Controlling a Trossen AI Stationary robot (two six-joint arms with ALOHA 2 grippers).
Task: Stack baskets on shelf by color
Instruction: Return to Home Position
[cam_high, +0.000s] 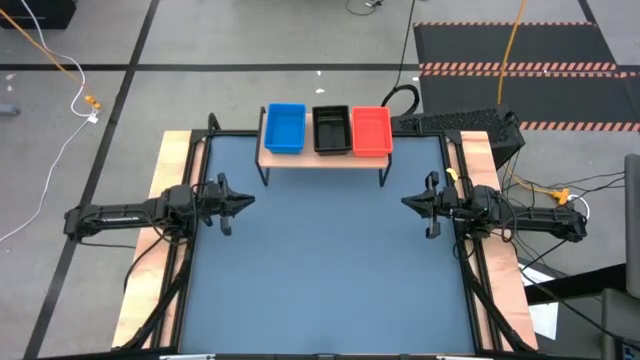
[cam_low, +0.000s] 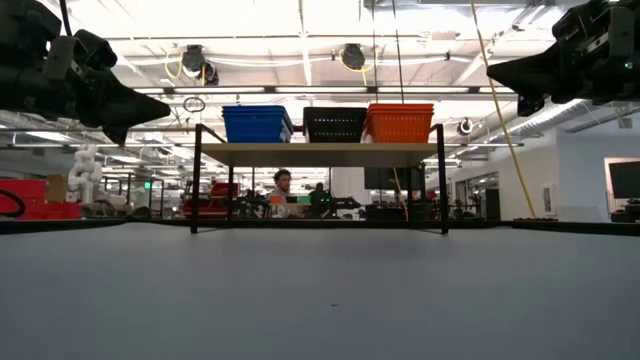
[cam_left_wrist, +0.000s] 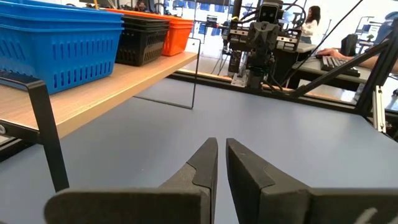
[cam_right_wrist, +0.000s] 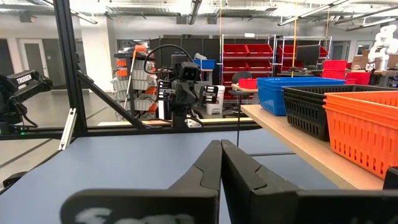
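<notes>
Three stacks of baskets stand in a row on the shelf (cam_high: 320, 159) at the table's (cam_high: 330, 280) far edge: blue stack (cam_high: 285, 128) left, black stack (cam_high: 332, 129) middle, red stack (cam_high: 372, 131) right, close side by side. How many nest in each I can't quite count. The left gripper (cam_high: 244, 200) hovers by the table's left edge, fingers together. The right gripper (cam_high: 408, 202) hovers opposite by the right edge, fingers likewise closed.

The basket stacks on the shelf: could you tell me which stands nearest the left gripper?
The blue stack, at the shelf end toward the left gripper; black stands in the middle, red at the other end.
</notes>
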